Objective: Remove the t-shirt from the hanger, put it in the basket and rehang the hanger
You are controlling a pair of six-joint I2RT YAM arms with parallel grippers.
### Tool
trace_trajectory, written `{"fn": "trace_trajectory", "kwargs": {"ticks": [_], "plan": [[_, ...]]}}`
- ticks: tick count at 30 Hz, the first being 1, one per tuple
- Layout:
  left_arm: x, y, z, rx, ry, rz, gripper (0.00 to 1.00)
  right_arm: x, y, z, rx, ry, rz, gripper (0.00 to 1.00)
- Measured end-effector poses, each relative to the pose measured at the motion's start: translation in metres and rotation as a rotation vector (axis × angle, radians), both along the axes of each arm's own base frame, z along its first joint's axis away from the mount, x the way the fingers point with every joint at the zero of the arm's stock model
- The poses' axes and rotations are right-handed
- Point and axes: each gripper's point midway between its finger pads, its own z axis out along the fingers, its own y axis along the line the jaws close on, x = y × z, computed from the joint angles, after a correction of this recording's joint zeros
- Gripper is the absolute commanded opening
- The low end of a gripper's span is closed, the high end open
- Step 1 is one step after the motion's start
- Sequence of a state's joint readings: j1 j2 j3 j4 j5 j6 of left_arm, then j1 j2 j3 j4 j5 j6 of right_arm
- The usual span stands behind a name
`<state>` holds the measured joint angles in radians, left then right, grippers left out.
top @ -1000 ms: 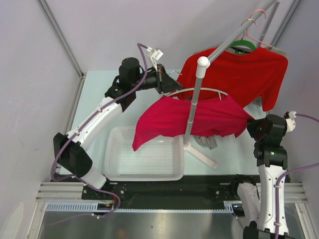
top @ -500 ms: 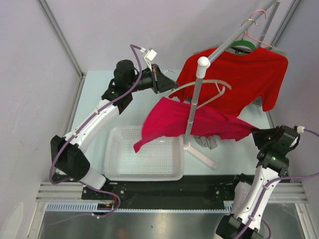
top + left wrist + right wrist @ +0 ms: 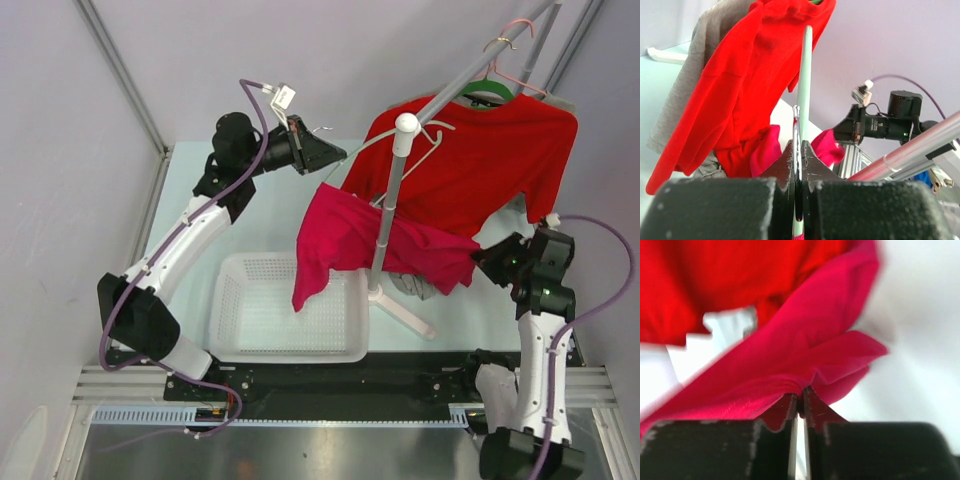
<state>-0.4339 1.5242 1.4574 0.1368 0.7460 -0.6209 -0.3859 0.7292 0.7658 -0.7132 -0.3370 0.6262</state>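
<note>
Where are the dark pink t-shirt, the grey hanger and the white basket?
t-shirt (image 3: pixel 345 232), top view, middle of the draped cloth.
hanger (image 3: pixel 804 80), left wrist view, its pale upright arm.
basket (image 3: pixel 280 354), top view, its near rim.

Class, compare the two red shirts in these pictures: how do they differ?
The crimson shirt is darker and pinker; the scarlet shirt is brighter. The scarlet shirt hangs spread on a green hanger; the crimson shirt sags crumpled, pinched by the right hand. Both are reddish t-shirts.
</note>
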Motion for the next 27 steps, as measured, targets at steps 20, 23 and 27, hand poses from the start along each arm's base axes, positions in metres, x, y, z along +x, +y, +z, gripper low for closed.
{"fn": "trace_trajectory", "kwargs": {"ticks": [20, 23, 27], "plan": [[-0.026, -0.015, 0.013, 0.087, -0.073, -0.148, 0.0, 0.038, 0.08, 0.139, -0.175, -0.41, 0.539, 0.85], [-0.034, -0.025, 0.012, 0.107, -0.082, -0.196, 0.0, 0.045, 0.089, 0.158, -0.158, -0.486, 0.613, 0.85], [-0.045, -0.034, 0.007, 0.132, -0.093, -0.254, 0.0, 0.055, 0.097, 0.163, -0.114, -0.54, 0.685, 0.84]]}}
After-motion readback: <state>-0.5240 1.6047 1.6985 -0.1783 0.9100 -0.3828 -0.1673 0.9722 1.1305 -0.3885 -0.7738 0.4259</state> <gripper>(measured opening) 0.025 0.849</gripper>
